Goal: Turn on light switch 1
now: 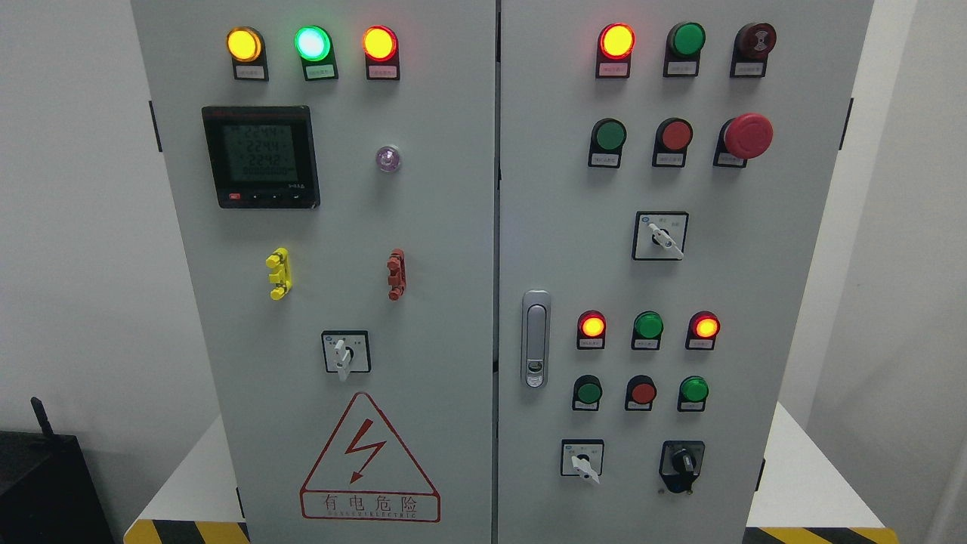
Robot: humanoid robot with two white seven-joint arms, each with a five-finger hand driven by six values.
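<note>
Straight ahead stood a grey control cabinet with two doors, and neither robot hand was in view.

Which control was light switch 1 could not be told; the labels were too small. Rotary switches sat at lower left, mid right and bottom right. Finger state and the nearer arm could not be judged.

We are looking at a white platform that is carrying a tall grey cabinet. The cabinet is standing directly on it, filling most of the middle, with bare white surface showing on both sides. Black and yellow warning stripes are running along the platform's front edge at right, and the same stripes are showing at left.
</note>
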